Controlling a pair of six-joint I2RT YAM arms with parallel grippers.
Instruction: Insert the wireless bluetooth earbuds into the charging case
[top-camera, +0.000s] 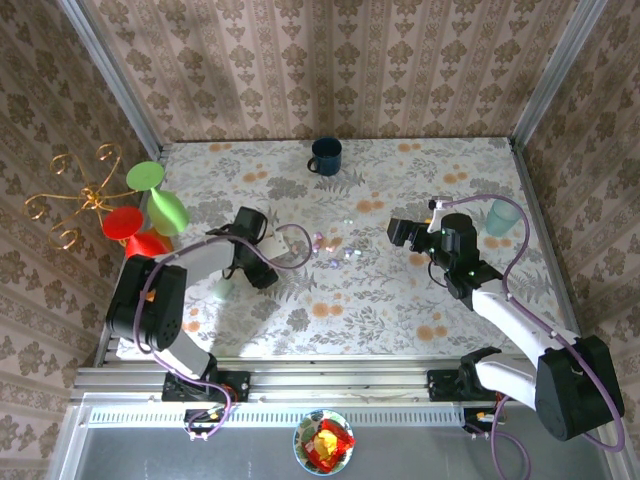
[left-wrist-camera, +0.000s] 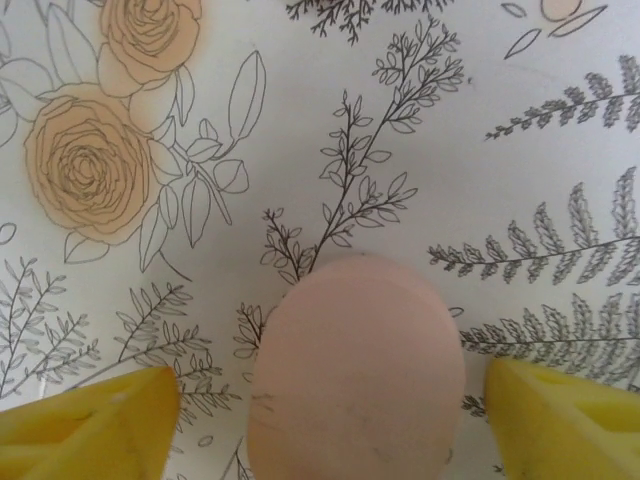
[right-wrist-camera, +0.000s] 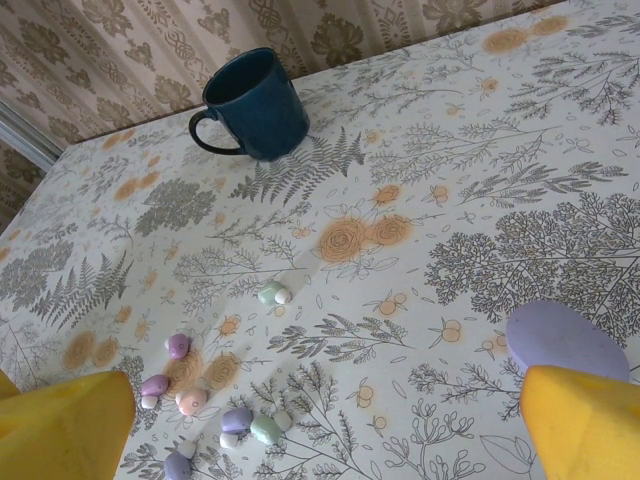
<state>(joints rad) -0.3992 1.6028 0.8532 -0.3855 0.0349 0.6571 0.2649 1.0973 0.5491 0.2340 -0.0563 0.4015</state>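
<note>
Left gripper (left-wrist-camera: 335, 405): hanging low over the table with its yellow fingers (left-wrist-camera: 90, 425) spread wide, grasping nothing and straddling the pink case.
Pink charging case (left-wrist-camera: 355, 370): lying lower centre of the left wrist view, lid looking shut, with cloth showing on both sides and the narrower gap on the right.
Right gripper (right-wrist-camera: 325, 420): hovering released, nothing sitting between its fingers (right-wrist-camera: 585, 425).
Lilac charging case (right-wrist-camera: 565, 340): lying at the lower right of the right wrist view, just above the right-hand finger, apparently shut.
Earbuds (right-wrist-camera: 190, 400): lying loose on the cloth in the lower left of the right wrist view, as pink, lilac and mint bits bunched near one another; a mint-and-white pair (right-wrist-camera: 270, 293) is sitting apart, nearer frame centre. Seen from above, they are lying between the two grippers (top-camera: 335, 252).
Risk, case: the smooth, rounded shell is likely squirting out if the fingers are closing off-centre, and no earbud is going in while the lid is down.
Risk, earbuds: tiny and glossy, so a pinch is probably skidding one away or catching two at once; a low sweep is scattering the bunch.
Risk, match: colours are mixing, so a wrong pairing seems possible.
Blue mug (right-wrist-camera: 255, 105): standing upright at upper centre, well apart, obstructing nothing.
Teal cup (top-camera: 500, 215): standing near the right arm at the frame's right; an elbow swing could be clipping it.
Green and red cups (top-camera: 150, 210): crowding the left edge beside the left arm.
Table (top-camera: 400, 300): its busy floral print is camouflaging the pale earbuds.
</note>
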